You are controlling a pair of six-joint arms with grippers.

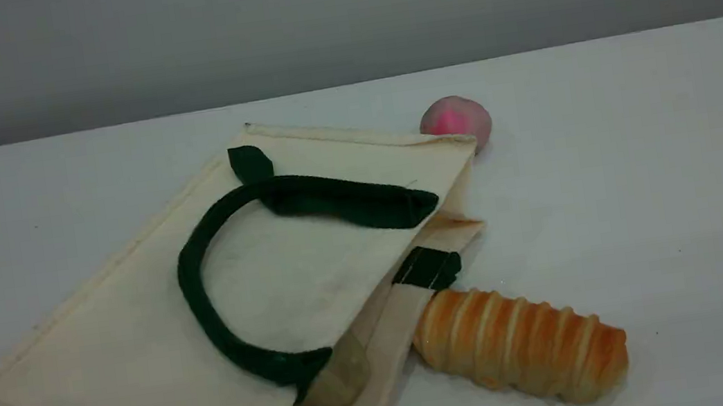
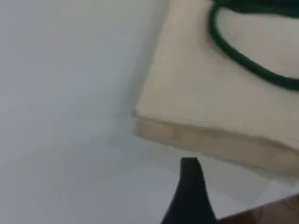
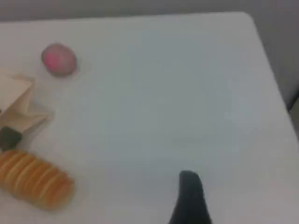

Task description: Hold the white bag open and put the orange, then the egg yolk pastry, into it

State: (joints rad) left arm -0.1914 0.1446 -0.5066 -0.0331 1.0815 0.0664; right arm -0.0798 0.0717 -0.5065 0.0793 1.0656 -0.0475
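Overhead, out of the scene view, the left hand (image 2: pixel 190 173) hangs above the tabletop (image 1: pixel 647 193), its dark fingertip pointing at a closed edge of the white bag (image 1: pixel 142 343) without touching it. Its fingers are apart and nothing is held. The bag lies flat on its side across the left half of the tabletop, one dark green handle (image 1: pixel 191 281) looped over its upper face. Its mouth faces right, and a tan rounded shape (image 1: pixel 338 374) sits in it; what that is cannot be told. Just beside the mouth lies a long striped bread roll (image 1: pixel 526 342), and a pink-centred ball (image 1: pixel 455 121) rests by the bag's far corner. Further right, the right hand (image 3: pixel 189 184) hovers over bare tabletop, well apart from roll and ball, fingers spread, holding nothing.
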